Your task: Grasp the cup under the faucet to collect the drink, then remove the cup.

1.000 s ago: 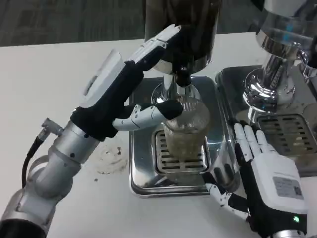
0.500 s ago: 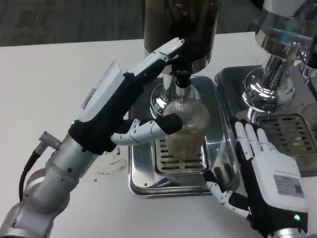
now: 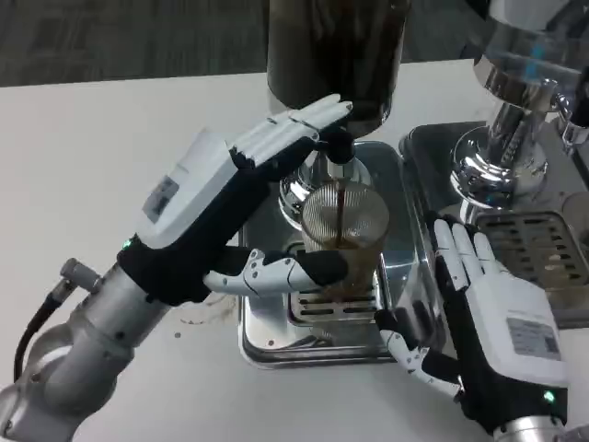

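A ribbed clear cup stands on the drain grate of a steel drip tray, under the faucet of a dark drink dispenser. A thin dark stream runs from the faucet into the cup, and brown drink fills its lower part. My left hand reaches in from the left with straight fingers lying against the faucet's black knob. Its thumb hovers in front of the cup. My right hand lies open at the tray's right rim, fingers spread and holding nothing.
A second dispenser with a chrome base and its own drip tray stands at the right, close behind my right hand. A brown stain marks the white table left of the tray.
The drink has started to pour and the cup now holds dark liquid. My left hand has come lower and closer, its thumb moving down in front of the cup. The right hand has barely moved.
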Controlling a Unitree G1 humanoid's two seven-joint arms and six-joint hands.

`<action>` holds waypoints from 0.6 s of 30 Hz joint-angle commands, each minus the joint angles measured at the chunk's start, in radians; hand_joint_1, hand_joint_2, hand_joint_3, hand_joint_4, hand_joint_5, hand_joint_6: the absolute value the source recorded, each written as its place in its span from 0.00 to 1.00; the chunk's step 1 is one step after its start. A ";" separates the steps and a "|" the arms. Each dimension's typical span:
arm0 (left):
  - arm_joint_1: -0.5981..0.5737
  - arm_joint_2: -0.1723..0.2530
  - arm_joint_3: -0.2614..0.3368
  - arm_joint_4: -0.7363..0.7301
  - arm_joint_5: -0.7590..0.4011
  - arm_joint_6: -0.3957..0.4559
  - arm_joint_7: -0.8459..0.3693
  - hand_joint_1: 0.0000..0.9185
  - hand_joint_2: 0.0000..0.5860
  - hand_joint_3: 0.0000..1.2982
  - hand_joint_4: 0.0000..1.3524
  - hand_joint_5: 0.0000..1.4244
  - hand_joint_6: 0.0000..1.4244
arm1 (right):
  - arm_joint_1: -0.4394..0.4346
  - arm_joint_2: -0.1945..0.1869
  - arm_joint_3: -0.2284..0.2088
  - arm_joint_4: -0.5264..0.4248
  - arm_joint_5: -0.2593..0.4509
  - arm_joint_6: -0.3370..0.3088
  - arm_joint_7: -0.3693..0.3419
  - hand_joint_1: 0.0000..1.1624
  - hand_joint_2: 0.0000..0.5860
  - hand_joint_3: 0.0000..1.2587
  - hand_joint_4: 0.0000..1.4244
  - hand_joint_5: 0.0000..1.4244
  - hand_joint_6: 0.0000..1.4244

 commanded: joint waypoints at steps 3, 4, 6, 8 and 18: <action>0.032 0.022 -0.022 0.006 0.036 -0.021 0.005 0.00 0.23 0.15 0.10 0.23 0.15 | -0.010 0.003 -0.008 0.021 0.026 -0.025 -0.013 0.41 0.57 0.00 0.00 0.00 0.09; 0.034 0.024 -0.023 0.006 0.037 -0.022 0.007 0.00 0.23 0.15 0.10 0.23 0.15 | -0.010 0.004 -0.009 0.022 0.029 -0.028 -0.014 0.41 0.57 0.00 0.00 0.00 0.09; 0.038 0.026 -0.024 0.004 0.039 -0.023 0.011 0.00 0.23 0.15 0.10 0.23 0.15 | -0.014 0.005 -0.015 0.028 0.047 -0.037 -0.014 0.41 0.57 0.00 0.00 0.00 0.09; 0.044 0.027 -0.027 0.002 0.037 -0.023 0.012 0.00 0.23 0.15 0.10 0.23 0.15 | -0.017 0.005 -0.018 0.032 0.058 -0.041 -0.014 0.41 0.57 0.00 0.00 0.00 0.09; 0.063 0.033 -0.034 0.007 0.038 -0.026 0.019 0.00 0.24 0.15 0.10 0.23 0.15 | -0.049 0.015 -0.060 0.101 0.210 -0.159 -0.013 0.41 0.50 0.00 0.00 0.00 0.11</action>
